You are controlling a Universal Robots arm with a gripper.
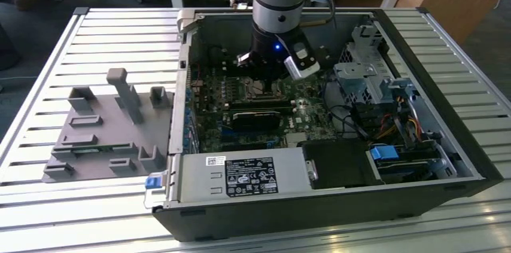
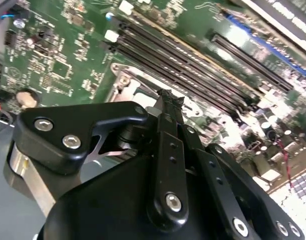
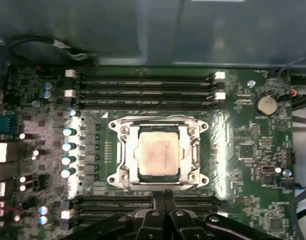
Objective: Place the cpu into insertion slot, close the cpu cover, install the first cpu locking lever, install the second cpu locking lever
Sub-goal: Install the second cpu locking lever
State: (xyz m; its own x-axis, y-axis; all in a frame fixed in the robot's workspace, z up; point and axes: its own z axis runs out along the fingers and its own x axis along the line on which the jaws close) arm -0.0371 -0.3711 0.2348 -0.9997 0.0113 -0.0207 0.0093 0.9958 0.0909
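Observation:
The cpu [image 3: 158,154], a dull silver square, lies in the insertion slot [image 3: 121,131] on the green board. The cpu cover [image 3: 189,150], a thin silver frame, lies flat around it with the chip showing through its hole. A thin wire lever [image 3: 142,185] runs along the socket edge nearest my fingers. My gripper [image 3: 165,196] is shut, tips pressed together with nothing visible between them, just beside that edge. In the second wrist view the gripper [image 2: 171,98] hovers over the socket's metal frame [image 2: 123,80]. In the exterior view the gripper [image 1: 262,73] hangs low over the slot [image 1: 257,91].
Long black memory slots [image 3: 142,82] flank the socket on both sides. A black block [image 1: 255,118] lies close by inside the open case, a power supply [image 1: 239,175] at the front, a drive cage [image 1: 367,79] at the exterior view's right. A grey fixture [image 1: 104,133] stands on the slatted table.

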